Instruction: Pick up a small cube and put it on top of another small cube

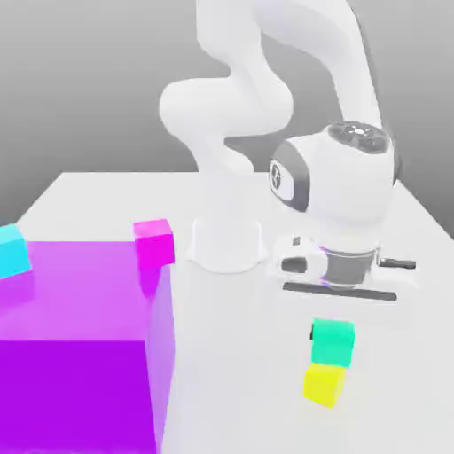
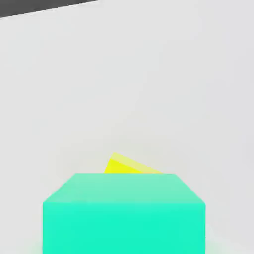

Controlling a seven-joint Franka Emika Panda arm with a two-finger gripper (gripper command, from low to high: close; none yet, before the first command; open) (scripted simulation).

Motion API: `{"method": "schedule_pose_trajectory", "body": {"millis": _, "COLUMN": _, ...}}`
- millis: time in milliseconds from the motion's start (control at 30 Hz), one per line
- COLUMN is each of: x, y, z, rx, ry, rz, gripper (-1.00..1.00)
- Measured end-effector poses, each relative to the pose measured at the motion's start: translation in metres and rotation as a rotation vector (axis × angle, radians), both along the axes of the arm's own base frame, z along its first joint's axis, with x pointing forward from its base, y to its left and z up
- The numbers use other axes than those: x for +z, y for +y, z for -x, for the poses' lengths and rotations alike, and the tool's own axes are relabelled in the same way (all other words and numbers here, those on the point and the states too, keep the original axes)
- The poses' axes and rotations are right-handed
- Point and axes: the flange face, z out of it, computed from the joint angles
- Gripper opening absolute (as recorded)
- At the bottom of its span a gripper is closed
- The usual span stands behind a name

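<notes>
Two cubes are apart: the teal cube [image 1: 332, 340] is above the yellow cube [image 1: 324, 384], not resting on it, directly beneath the gripper [image 1: 333, 330], whose grip cannot be told.

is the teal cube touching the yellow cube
Not touching. In the exterior view the teal cube only overlaps the yellow cube; the hand view shows the yellow cube well below it, with a gap between.
</notes>
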Motion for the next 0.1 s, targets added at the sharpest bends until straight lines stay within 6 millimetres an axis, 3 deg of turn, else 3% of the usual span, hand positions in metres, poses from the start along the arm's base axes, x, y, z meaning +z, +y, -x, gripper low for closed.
{"method": "schedule_pose_trajectory", "body": {"millis": 100, "x": 0.0000, "y": 0.0000, "z": 0.0000, "rx": 0.000, "ry": 0.000, "rz": 0.000, "gripper": 1.00}}
